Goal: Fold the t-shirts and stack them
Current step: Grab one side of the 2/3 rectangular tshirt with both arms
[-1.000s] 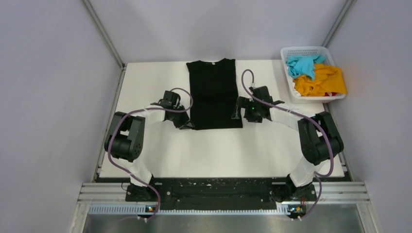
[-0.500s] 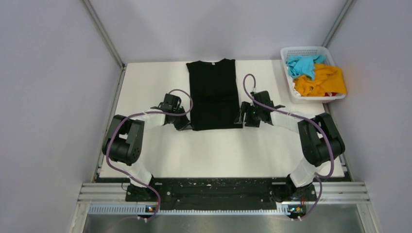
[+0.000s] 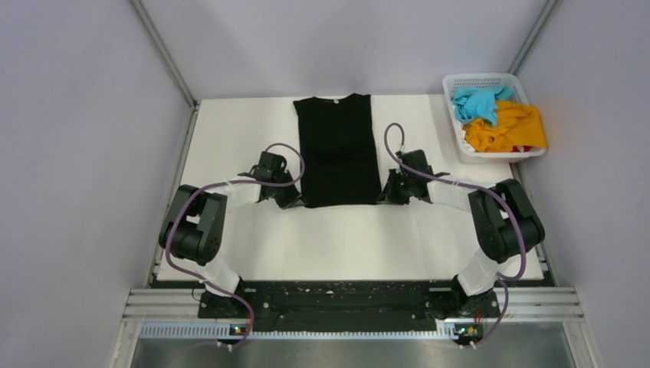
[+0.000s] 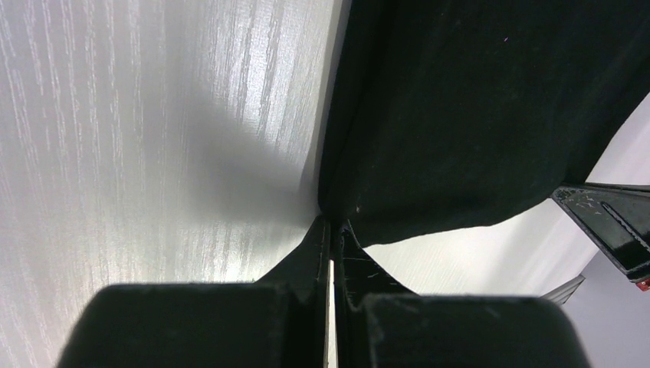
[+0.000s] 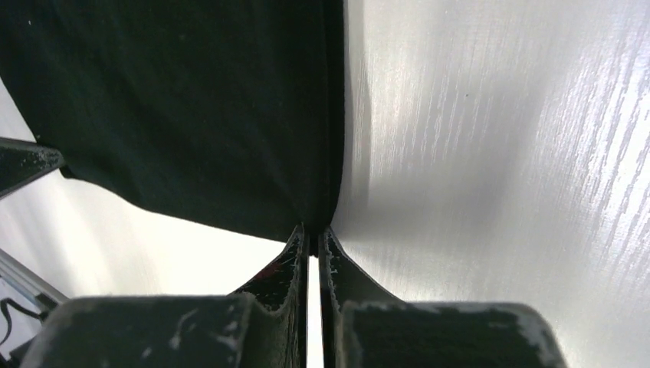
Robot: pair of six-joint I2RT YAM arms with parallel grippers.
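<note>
The black t-shirt [image 3: 337, 149] lies flat on the white table, sleeves folded in, collar at the far edge. My left gripper [image 3: 295, 201] is shut on its near left hem corner; in the left wrist view the left gripper [image 4: 331, 224] pinches the black t-shirt [image 4: 475, 107] at its corner. My right gripper [image 3: 383, 198] is shut on the near right hem corner, and in the right wrist view the right gripper [image 5: 313, 230] nips the black t-shirt [image 5: 184, 107] the same way. The turquoise-blue t-shirt [image 3: 477, 101] and the orange-yellow t-shirt [image 3: 510, 129] lie crumpled in the basket.
The white lattice basket [image 3: 460, 142] stands at the table's far right corner. Grey walls enclose the table [image 3: 345, 245] on three sides. The left arm's finger tip [image 5: 27, 165] shows at the left edge of the right wrist view.
The right gripper has moved nearer along the shirt's side to its hem corner, and both grippers have closed on their corners; the right one was wide open a second ago.
</note>
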